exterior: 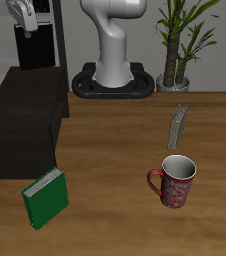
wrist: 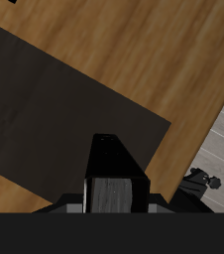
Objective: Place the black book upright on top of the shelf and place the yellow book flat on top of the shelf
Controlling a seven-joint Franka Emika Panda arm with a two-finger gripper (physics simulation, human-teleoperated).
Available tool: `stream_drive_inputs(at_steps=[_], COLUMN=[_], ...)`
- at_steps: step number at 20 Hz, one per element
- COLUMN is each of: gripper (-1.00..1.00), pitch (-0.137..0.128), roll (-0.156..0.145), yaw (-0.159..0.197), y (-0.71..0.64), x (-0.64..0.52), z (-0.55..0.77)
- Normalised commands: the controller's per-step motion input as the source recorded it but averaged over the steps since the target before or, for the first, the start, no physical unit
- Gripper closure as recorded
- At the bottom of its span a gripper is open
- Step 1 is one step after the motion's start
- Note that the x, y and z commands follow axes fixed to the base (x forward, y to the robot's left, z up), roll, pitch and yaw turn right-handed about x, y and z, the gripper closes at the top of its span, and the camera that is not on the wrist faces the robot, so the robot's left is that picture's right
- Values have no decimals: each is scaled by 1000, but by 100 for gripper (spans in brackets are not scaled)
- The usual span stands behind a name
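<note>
The tool (exterior: 25, 22) hangs high above the back corner of the counter (exterior: 115, 140), over the shelf's (exterior: 25, 128) far end. It is closed on the black book (exterior: 32, 48), which hangs upright beneath it, clear of the shelf top. In the wrist view the black book (wrist: 112, 171) is clamped between the fingers, its pale page edge showing, with the dark shelf (wrist: 55, 109) top below. The yellow book (exterior: 178, 126) stands upright toward the opposite side edge, just behind the red mug (exterior: 174, 181). A green book (exterior: 46, 197) stands near the front edge, just before the shelf.
</note>
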Motion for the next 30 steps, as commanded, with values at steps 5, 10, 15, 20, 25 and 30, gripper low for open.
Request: stream_drive_inputs(at_steps=[5,10,15,20,25,30], gripper=[100,-100,-100,-100,-100,-100], pitch=[3,62,22,-8,-32,-30], roll=[-23,-35,-20,-42,-59,-44], yaw=[-26,-16,-17,53,54,82], y=[-141,-79,-24,-30,-86,23], x=[-28,79,-25,-116,-191,-185], z=[-146,-220,-126,122,298,283])
